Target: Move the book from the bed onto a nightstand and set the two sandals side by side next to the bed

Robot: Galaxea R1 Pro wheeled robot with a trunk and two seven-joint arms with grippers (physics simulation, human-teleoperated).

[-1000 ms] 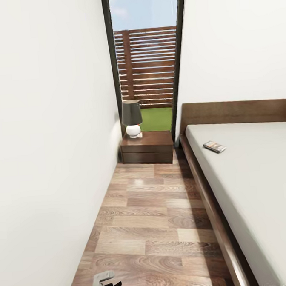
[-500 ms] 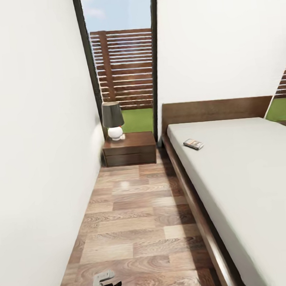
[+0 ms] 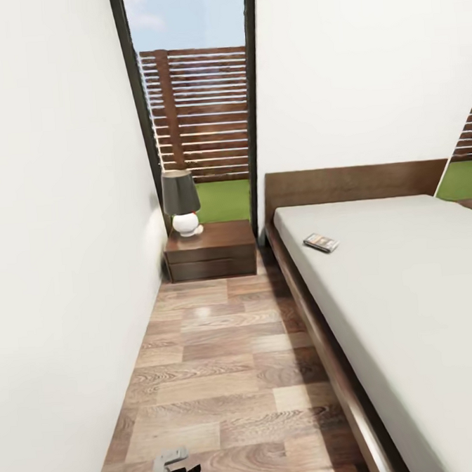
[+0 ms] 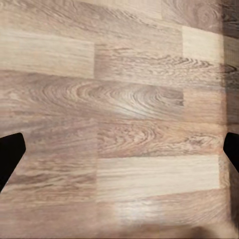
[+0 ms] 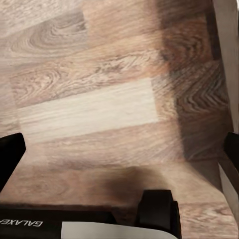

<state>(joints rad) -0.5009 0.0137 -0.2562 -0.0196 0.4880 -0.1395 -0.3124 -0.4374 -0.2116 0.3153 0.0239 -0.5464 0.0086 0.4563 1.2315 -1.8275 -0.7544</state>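
Walls point(image 3: 58, 206) white; floor point(image 3: 224, 363) light wood-plank grain; mattress point(image 3: 408, 287) off-white; nightstand point(image 3: 212, 250) dark reddish-brown; lamp point(image 3: 181, 201) with dark shade, white base; fence point(image 3: 199, 112) brown slats.

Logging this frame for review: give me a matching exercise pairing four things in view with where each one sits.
Things:
1. book
2. lamp
3. nightstand
4. slatted fence

Places:
A. on the nightstand's top
B. outside, seen through the tall window
C. on the bed mattress, near the headboard
D. on the floor between the wall and the bed

Pairs: 1-C, 2-A, 3-D, 4-B
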